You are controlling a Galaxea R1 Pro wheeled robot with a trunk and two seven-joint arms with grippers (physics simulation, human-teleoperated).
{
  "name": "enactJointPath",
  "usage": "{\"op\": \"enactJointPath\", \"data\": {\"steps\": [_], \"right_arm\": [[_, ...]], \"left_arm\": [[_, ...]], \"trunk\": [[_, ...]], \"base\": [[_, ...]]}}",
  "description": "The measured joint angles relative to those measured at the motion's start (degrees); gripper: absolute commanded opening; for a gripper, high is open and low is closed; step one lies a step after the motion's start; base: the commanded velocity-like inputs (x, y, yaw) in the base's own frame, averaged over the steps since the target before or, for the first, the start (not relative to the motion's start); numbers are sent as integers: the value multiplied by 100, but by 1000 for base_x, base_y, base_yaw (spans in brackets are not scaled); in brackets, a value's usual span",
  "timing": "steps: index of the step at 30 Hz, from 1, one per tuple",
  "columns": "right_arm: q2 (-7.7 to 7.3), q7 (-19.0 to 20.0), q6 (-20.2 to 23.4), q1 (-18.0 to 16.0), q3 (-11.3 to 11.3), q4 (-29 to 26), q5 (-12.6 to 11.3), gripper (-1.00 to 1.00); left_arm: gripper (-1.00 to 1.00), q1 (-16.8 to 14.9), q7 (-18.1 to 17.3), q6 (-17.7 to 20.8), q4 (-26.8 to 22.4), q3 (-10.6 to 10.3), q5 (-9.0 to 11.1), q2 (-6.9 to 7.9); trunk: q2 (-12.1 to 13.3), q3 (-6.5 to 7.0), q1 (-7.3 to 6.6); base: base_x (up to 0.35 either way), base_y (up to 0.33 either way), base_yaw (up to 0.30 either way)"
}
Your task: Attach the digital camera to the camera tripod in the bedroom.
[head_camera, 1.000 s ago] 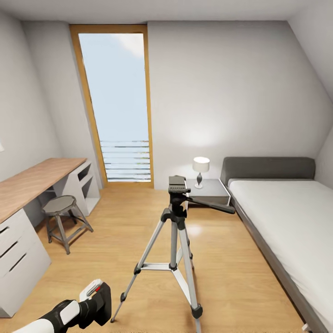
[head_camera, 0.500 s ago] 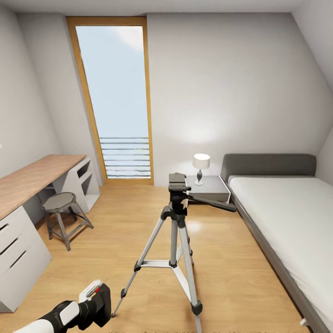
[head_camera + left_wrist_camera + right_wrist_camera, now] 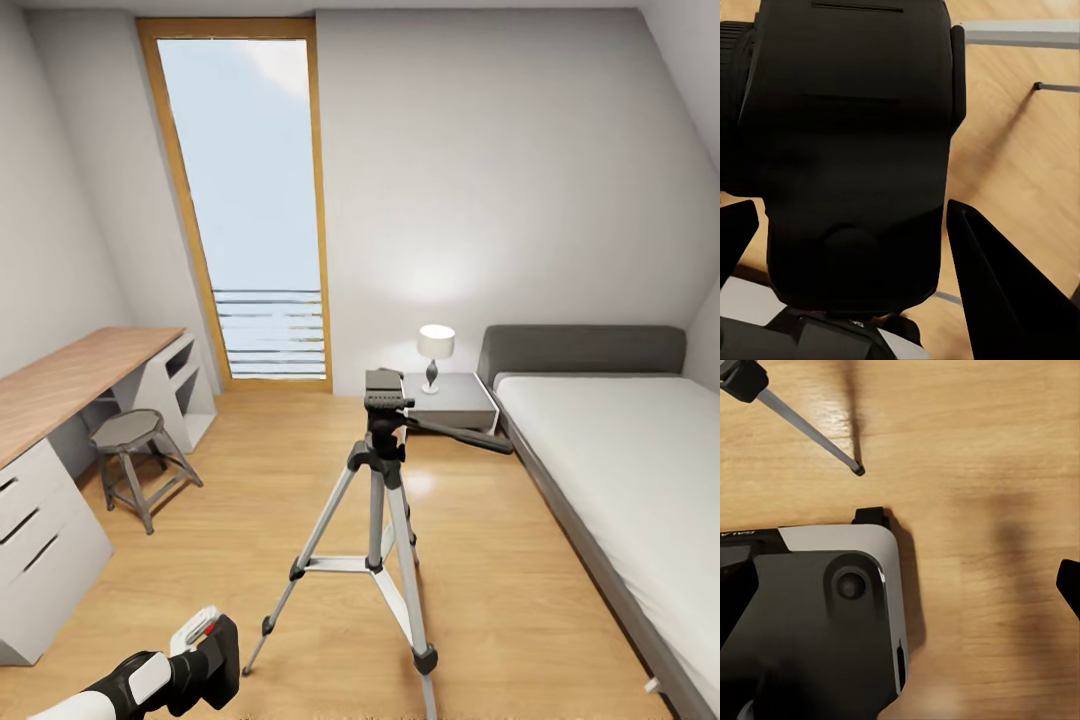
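Observation:
The camera tripod [image 3: 378, 470] stands on the wood floor in the middle of the bedroom, its black head [image 3: 385, 395] bare and the pan handle [image 3: 460, 435] pointing toward the bed. My left gripper [image 3: 195, 668] is low at the near left, short of the tripod, shut on the digital camera [image 3: 222, 650]. Up close, the black camera body [image 3: 855, 150] sits between the fingers [image 3: 1005, 292]. My right gripper [image 3: 900, 589] hangs open over the floor beside my own base [image 3: 810, 615].
A low grey bed [image 3: 620, 470] with a white mattress runs along the right. At the left are a wood-topped desk [image 3: 70, 385] with drawers and a round stool [image 3: 128, 435]. A nightstand [image 3: 450, 397] with a lamp [image 3: 435, 350] and a tall window [image 3: 250, 200] are behind the tripod.
The whole head view has shifted, with the window and far wall sliding upward in the picture. The left gripper holds the camera in the same spot; the tripod has not moved.

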Motion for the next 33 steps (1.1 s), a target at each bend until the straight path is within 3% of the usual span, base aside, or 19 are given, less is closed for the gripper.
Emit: {"op": "enactJointPath", "data": {"steps": [33], "right_arm": [[0, -2, 0, -2, 0, 0, 0, 100]], "left_arm": [[-100, 0, 1, 0, 1, 0, 0, 9]], "trunk": [[-1, -303, 0]], "base": [[0, 0, 0]]}}
